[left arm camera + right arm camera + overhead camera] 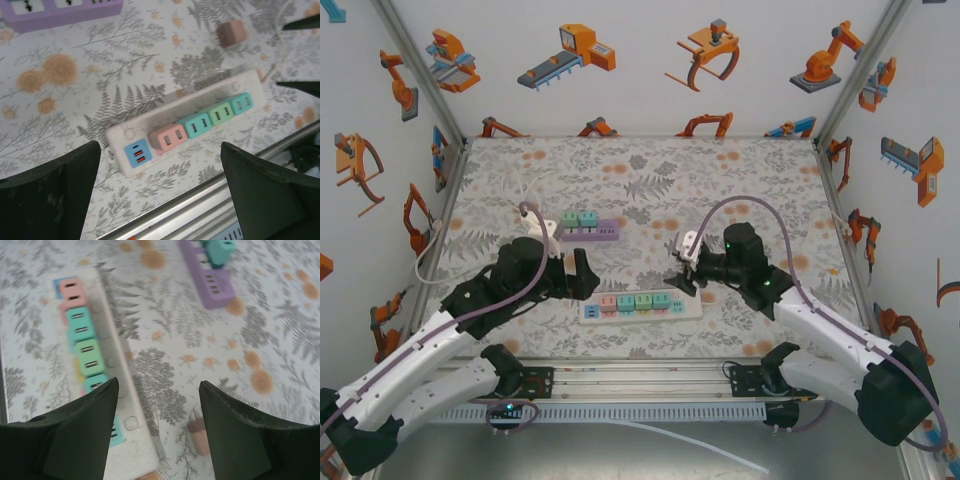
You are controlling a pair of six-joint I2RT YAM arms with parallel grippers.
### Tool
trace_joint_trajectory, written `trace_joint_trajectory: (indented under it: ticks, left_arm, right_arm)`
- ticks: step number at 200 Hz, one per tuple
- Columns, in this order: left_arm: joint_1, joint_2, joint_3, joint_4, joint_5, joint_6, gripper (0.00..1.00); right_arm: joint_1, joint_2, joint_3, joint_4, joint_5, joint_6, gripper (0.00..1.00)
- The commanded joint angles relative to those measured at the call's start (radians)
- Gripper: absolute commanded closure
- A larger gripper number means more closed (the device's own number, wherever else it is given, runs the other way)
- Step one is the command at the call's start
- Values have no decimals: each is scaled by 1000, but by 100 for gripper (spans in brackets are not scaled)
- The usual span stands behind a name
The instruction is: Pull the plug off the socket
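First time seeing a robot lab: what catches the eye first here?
A white power strip studded with pastel blocks lies near the front edge of the flowered table. A purple strip sits further back, and a pink plug lies loose beyond the white one.

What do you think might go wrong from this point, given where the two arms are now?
1. The loose pink plug lies on the table between the open right fingers, close to one of them; a low sweep might knock it away.
2. The left fingers hover open above the white power strip without pinning it, so pulling one of the seated adapters could lift or drag the whole strip.
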Motion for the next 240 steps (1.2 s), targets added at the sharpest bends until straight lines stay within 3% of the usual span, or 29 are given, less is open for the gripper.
trace_joint_trajectory:
  ticks: [1,52,89,167,240]
  left_arm:
    - [17,43,50,-149,-125,-35,3]
    - [63,79,20,-164,-107,-79,3]
    - [94,91,-49,-128,-74,-107,3]
    - [103,203,-117,-75,-37,-136,3]
    - [101,373,-156,-22,-11,-170,2]
  right_arm:
    - [31,41,17,-51,-115,-170,38]
    - [66,174,65,-184,-151,-225,38]
    - [83,235,77,-185,-123,-225,39]
    - [111,294,84,-167,-115,-225,62]
    - [114,291,83,-170,-114,-221,70]
